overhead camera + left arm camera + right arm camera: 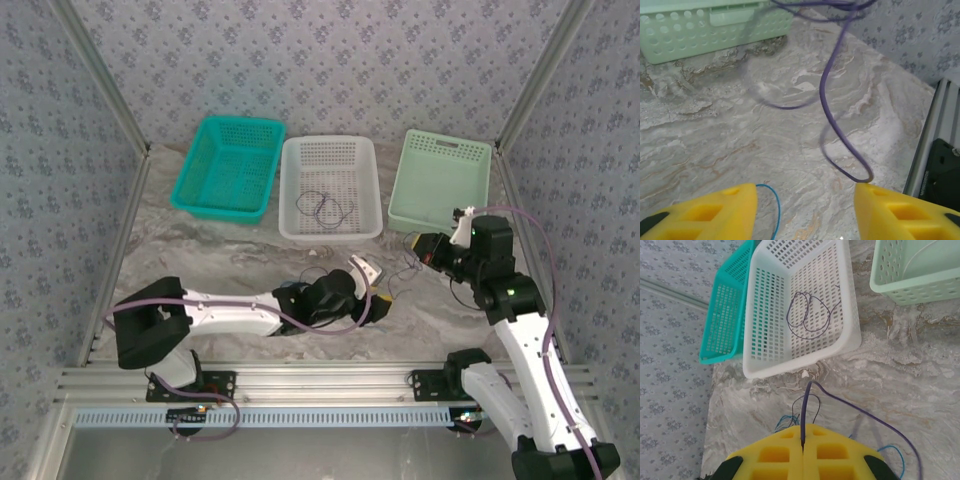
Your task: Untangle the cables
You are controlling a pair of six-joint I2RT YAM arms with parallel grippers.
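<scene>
- Baskets, three, in a row at the far side of the marbled desk (250, 260): teal basket (228, 165) on the left, white basket (330, 187) in the middle, pale green basket (441, 180) on the right.
- Looped cable (810, 315), one: thin and dark purple, lying in small loose loops on the floor of the white basket.
- Purple cable (860, 415), one: it leaves the right gripper and runs across the desk in front of the baskets. In the left wrist view it curves down over the marble (832, 115), and its lowest bend sits just beside the tip of one yellow finger. Whether it touches that finger cannot be told.
- Blue cable (776, 210), one: very thin, lying on the desk just beside the inner face of the other yellow finger.
- Further thin dark and blue strands, on the desk in front of the white basket. Their number cannot be told.
- Left gripper (805, 210) (375, 288), one: well above the desk, between the arm bases and the white basket. Jaws apart, with bare marble between them and nothing clamped.
- Right gripper (802, 432), one: near the front of the pale green basket (420, 248). Jaws together, clamped on the purple cable, which comes out of the seam between the two yellow fingers.
</scene>
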